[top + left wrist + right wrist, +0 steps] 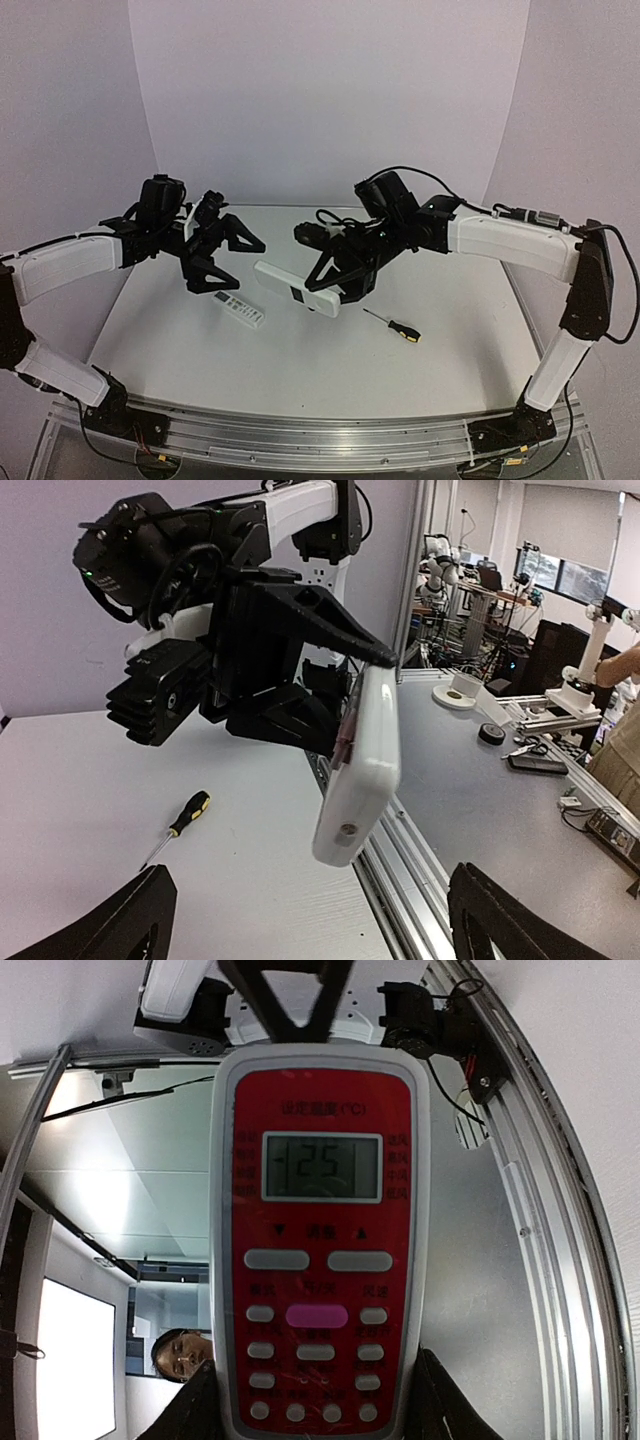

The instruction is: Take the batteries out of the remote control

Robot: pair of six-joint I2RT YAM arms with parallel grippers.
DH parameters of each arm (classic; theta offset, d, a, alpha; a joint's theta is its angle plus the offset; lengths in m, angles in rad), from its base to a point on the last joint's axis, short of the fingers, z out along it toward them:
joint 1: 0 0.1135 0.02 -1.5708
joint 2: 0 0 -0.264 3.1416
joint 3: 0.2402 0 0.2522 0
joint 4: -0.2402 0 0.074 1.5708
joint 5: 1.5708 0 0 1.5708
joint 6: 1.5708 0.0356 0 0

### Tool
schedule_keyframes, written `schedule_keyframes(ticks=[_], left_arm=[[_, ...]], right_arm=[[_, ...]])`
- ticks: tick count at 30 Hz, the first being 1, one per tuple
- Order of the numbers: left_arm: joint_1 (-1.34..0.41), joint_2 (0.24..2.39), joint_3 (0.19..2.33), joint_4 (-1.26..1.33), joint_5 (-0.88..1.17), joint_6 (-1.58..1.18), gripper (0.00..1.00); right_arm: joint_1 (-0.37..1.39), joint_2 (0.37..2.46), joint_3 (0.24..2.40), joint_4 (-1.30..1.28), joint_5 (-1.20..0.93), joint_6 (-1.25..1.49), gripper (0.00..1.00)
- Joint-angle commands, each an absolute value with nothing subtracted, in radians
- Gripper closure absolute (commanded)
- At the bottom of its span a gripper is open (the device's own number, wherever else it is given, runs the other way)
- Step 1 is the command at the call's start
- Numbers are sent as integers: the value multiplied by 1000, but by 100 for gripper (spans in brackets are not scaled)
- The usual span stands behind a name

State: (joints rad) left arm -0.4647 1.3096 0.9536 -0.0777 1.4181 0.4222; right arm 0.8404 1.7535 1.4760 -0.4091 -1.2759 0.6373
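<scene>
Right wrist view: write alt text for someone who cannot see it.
The remote control, red face toward the camera, fills the frame, gripped at its sides by the right gripper. Its display reads 25, above rows of grey buttons and one pink button.

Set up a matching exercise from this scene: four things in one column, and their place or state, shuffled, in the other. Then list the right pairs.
Things
1. red-faced remote control
2. slim white remote
3. screwdriver
4. left pincer

Place or state
A. open, holding nothing
B. flat on the table, on the left arm's side
C. held clear of the table in the right pincer
D. flat on the table, on the right arm's side

Pairs: 1-C, 2-B, 3-D, 4-A
</scene>
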Motion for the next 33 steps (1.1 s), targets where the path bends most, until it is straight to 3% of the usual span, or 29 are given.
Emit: schedule_keyframes(ticks=[1,7,13,18,23,25,27,30,33], left_arm=[[-534,1359,1042,-144,1482,534,8],[-607,1370,1043,-44,1482,468,19],[-645,1367,1039,-5,1489,427,37],[-655,1369,1035,77,1494,345,65],[-657,1380,1039,115,1520,296,80],[-658,1380,1038,134,1511,257,92],[-660,1379,1029,187,1455,170,100],[-660,1369,1006,250,1385,63,100],[-660,1354,963,306,1289,-82,100]], right_arm=[[862,1741,1550,-387,-1334,655,91],[865,1754,1562,-383,-1325,661,91],[864,1760,1571,-378,-1317,659,91],[866,1764,1571,-374,-1308,661,91],[869,1765,1563,-371,-1297,665,91],[869,1765,1557,-371,-1287,669,89],[869,1763,1555,-371,-1265,669,75],[863,1736,1553,-375,-1179,649,57],[837,1674,1526,-379,-1063,631,22]])
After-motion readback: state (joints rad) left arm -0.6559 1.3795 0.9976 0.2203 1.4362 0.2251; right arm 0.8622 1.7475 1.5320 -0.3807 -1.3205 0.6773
